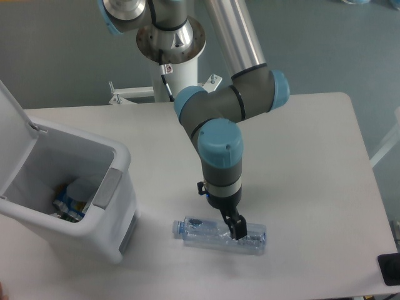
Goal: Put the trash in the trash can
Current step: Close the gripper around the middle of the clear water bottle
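- Clear bottle (219,235) lies flat on the white worktop (312,156).
- Gripper (232,227) low over its middle, fingers (238,229) still above it.
- Open-lidded trash can (69,194) stands left.

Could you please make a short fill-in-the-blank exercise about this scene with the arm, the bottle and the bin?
1. The bottle lies on its ____ on the table.
2. The lid of the bin is ____.
3. The hand is above the ____.
4. The bottle's cap points toward the ____.

Missing words: side; open; bottle; bin
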